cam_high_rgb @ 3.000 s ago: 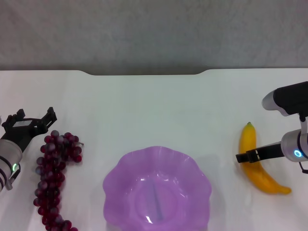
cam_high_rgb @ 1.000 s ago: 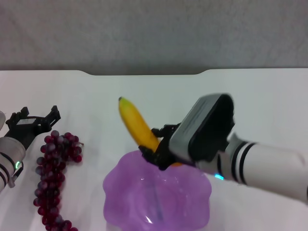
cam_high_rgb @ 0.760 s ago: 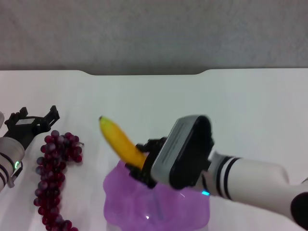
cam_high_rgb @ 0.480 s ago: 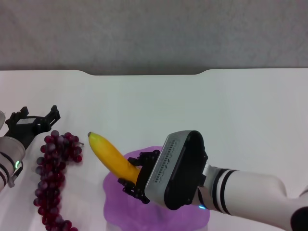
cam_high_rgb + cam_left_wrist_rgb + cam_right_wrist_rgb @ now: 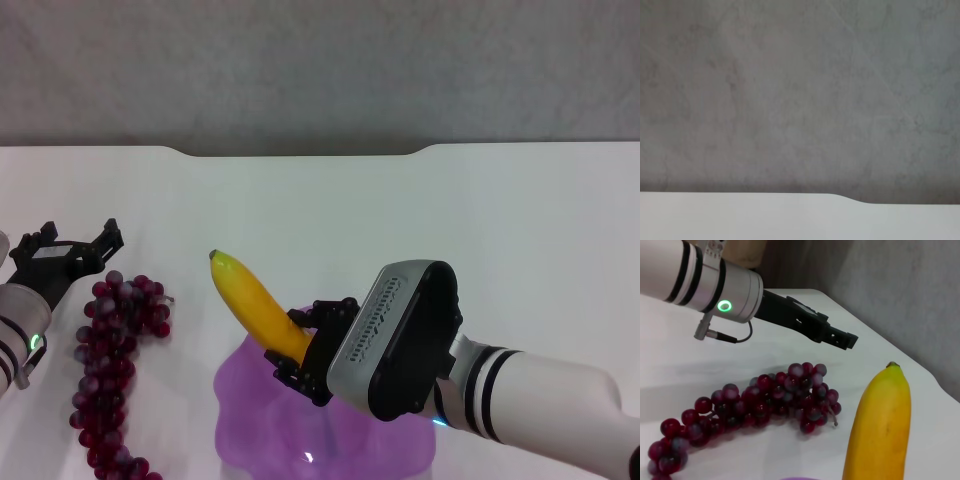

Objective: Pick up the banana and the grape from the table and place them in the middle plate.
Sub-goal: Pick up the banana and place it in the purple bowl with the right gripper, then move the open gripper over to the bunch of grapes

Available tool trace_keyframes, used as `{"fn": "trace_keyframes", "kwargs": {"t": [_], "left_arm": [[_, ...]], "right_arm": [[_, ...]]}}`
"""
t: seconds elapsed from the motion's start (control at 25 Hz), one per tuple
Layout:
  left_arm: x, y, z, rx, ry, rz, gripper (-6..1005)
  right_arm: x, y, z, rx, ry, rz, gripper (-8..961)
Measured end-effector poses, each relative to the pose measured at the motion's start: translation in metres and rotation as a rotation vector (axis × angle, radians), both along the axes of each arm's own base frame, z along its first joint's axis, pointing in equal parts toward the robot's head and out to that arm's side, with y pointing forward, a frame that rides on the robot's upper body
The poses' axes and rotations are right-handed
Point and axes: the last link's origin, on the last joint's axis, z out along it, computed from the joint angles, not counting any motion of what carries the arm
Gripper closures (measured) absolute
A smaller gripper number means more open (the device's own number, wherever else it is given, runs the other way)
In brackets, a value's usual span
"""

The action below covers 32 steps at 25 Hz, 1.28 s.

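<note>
My right gripper (image 5: pixel 298 345) is shut on the lower end of the yellow banana (image 5: pixel 252 300) and holds it tilted above the left half of the purple middle plate (image 5: pixel 243 405). The banana's green tip points up and to the left. The right wrist view shows the banana (image 5: pixel 880 425) close up, with the grape (image 5: pixel 750 407) bunch lying on the table beyond it. In the head view the grape (image 5: pixel 115 350) lies left of the plate. My left gripper (image 5: pixel 72 242) hovers open above the table just behind the bunch's top end.
The white table (image 5: pixel 520 230) has a notched far edge against a grey wall. The left wrist view shows only that wall and the table edge (image 5: pixel 790 210). My right forearm (image 5: pixel 540 405) crosses over the plate's right side.
The right gripper lifted the banana from the table's right side and carried it left over the plate. In the last half second it rose slightly and shifted right. The left arm stayed put.
</note>
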Motion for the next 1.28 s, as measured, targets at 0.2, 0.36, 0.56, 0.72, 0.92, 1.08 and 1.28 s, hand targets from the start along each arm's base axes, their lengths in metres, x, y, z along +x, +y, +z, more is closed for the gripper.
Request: {"fn": "trace_keyframes", "kwargs": {"t": [0.2, 0.36, 0.56, 0.72, 0.92, 1.08, 1.28], "left_arm": [[0.0, 0.0, 0.0, 0.0, 0.001, -0.001, 106], [0.0, 0.0, 0.0, 0.0, 0.001, -0.001, 106], [0.001, 0.0, 0.0, -0.002, 0.003, -0.004, 106], [0.001, 0.0, 0.0, -0.003, 0.004, -0.005, 106], [0.0, 0.001, 0.0, -0.001, -0.003, 0.0, 106], [0.002, 0.001, -0.001, -0.004, -0.007, -0.003, 106], [0.002, 0.001, -0.001, -0.002, -0.008, -0.004, 106]], "right_arm": [[0.0, 0.002, 0.0, 0.013, 0.006, 0.002, 456], [-0.003, 0.002, 0.003, 0.046, 0.036, 0.025, 311], [-0.004, 0.0, 0.007, 0.087, 0.059, 0.049, 188], [0.005, 0.007, 0.026, 0.182, 0.083, 0.034, 122], [0.03, 0.026, 0.058, 0.341, 0.112, -0.04, 57], [0.064, 0.037, 0.082, 0.502, 0.121, -0.108, 63], [0.1, 0.037, 0.092, 0.665, 0.159, -0.158, 62]]}}
